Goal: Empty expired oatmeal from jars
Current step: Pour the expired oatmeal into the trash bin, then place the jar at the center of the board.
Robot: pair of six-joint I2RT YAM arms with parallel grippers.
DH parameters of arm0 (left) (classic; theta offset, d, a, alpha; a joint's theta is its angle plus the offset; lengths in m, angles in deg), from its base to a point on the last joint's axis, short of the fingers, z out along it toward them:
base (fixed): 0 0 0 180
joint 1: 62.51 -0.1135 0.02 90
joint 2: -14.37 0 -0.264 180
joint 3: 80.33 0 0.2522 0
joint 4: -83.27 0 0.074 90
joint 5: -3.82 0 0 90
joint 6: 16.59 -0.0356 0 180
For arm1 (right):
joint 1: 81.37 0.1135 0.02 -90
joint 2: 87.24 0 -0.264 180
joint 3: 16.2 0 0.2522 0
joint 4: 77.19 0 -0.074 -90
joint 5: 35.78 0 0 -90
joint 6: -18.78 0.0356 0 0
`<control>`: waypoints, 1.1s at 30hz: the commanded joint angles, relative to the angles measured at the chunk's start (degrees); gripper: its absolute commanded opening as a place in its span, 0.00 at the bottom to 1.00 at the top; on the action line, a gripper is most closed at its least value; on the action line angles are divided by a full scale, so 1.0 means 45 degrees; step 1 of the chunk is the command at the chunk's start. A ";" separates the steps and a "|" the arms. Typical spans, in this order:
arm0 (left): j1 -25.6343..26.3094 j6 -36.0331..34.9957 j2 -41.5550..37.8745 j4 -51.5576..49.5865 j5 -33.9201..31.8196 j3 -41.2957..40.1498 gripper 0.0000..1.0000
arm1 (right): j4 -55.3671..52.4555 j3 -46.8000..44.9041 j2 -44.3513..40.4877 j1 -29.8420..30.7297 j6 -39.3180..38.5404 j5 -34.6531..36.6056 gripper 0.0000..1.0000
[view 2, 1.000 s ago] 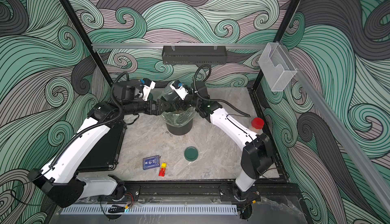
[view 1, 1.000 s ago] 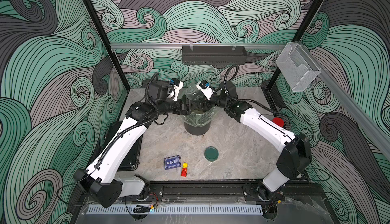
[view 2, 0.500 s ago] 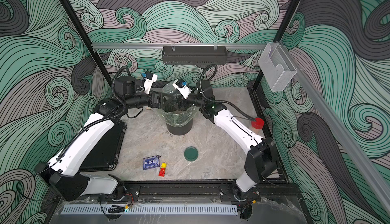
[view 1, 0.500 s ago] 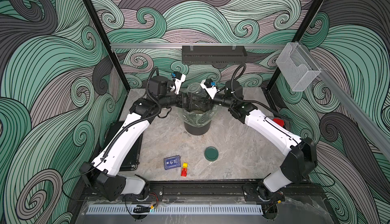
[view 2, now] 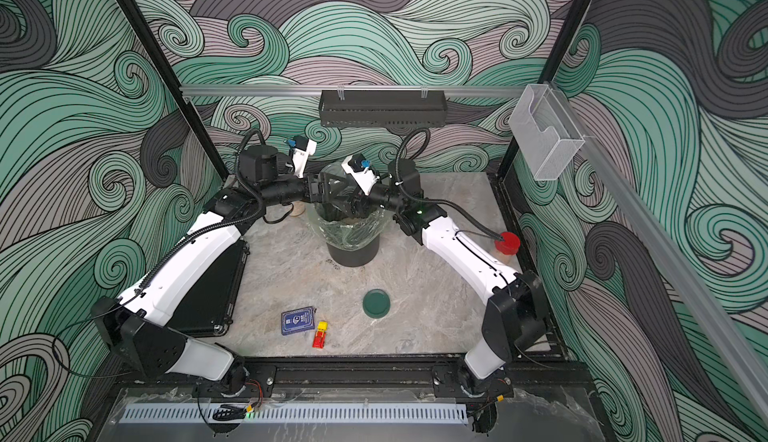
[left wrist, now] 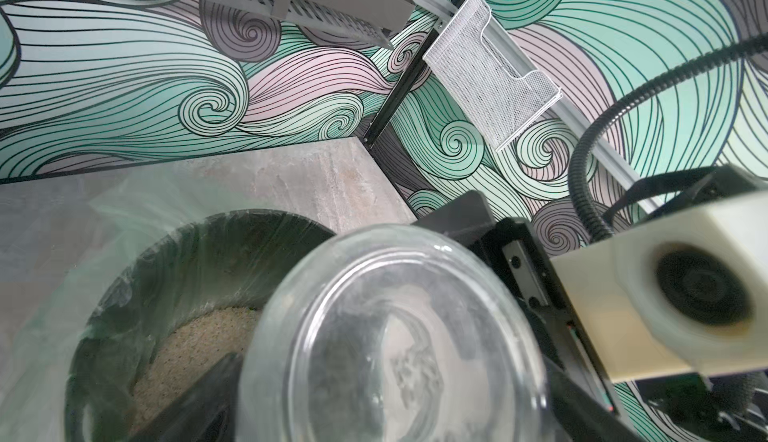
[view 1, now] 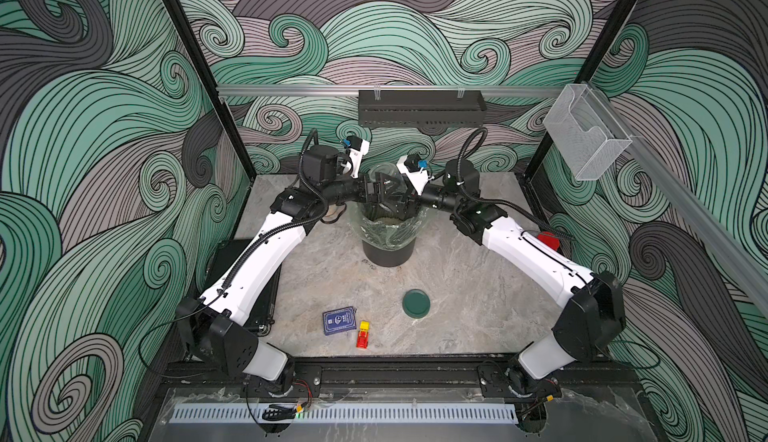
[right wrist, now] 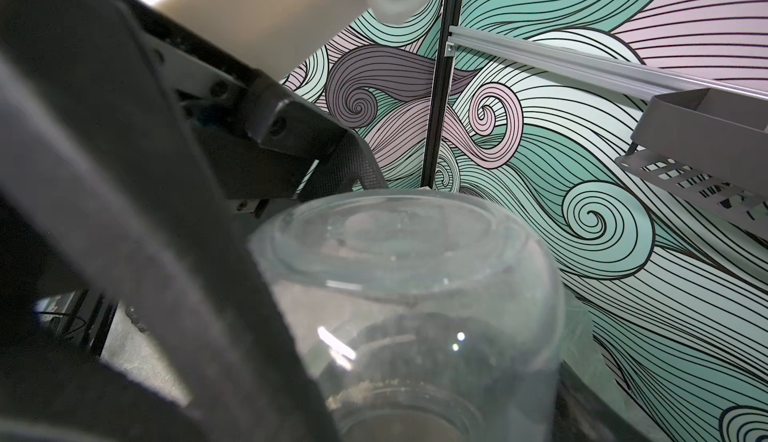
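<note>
Higher now than a second ago, the jar (view 1: 386, 174) hangs upturned over the bin (view 1: 388, 252).
I see the right gripper (view 1: 398, 203) clamped on it. The left gripper (view 1: 376, 189) stands spread wide beside it, touching or not I can't tell. Pale oatmeal (left wrist: 199, 344) lies heaped inside the bin.

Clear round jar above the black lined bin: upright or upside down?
Upside down: clear round jar has base up, mouth toward black lined bin holding beige oatmeal.
</note>
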 commanded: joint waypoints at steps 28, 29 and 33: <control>-0.0345 0.4778 0.0874 0.1001 -0.0795 0.0530 0.00 | 0.1080 -0.0047 -0.1263 -0.0019 0.2941 0.1541 0.99; -0.0372 0.5239 0.0822 0.1350 -0.0794 0.0382 0.00 | 0.0952 -0.0046 -0.1394 -0.0010 0.3567 0.1820 0.99; -0.0493 0.7134 0.0590 0.2612 -0.0807 -0.0104 0.00 | 0.0367 -0.0179 -0.2027 -0.0028 0.6644 0.3013 0.99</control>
